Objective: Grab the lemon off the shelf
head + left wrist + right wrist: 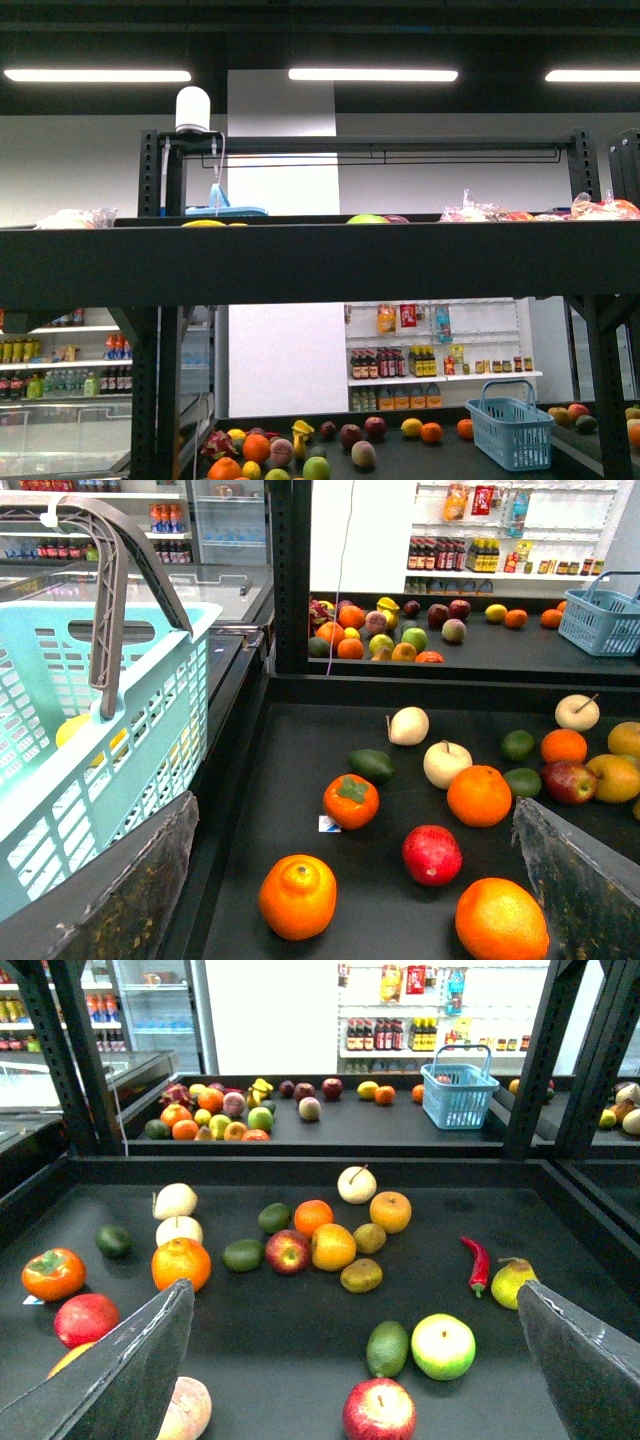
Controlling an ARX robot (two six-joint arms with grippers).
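**Both grippers wide open over the fruit deck; lemon seems to be in the basket**

The shelf (320, 262) is a black metal rack with thick dark decks. In the front view one deck crosses the middle of the picture, and neither arm shows. Behind it, under long ceiling lights, are white wall shelves of bottles (395, 362), a lower deck of mixed fruit and a small blue basket (510, 430).

In the wrist views the near deck carries scattered fruit: oranges (479, 795), a cream-white apple (357, 1184), a red chili (477, 1263) and others.

The left gripper (352, 810) has its fingers (130, 900) spread far apart with nothing between them. The right gripper (355, 1288) is spread just as wide and is also empty.

A large teal basket (150, 700) with a grey handle stands just beside the deck on the left arm's side. A pale yellow rounded fruit, seemingly the lemon (72, 730), shows through the basket's mesh wall. It is inside the basket, off to one side of the left gripper and not touching it. The mesh hides much of it.
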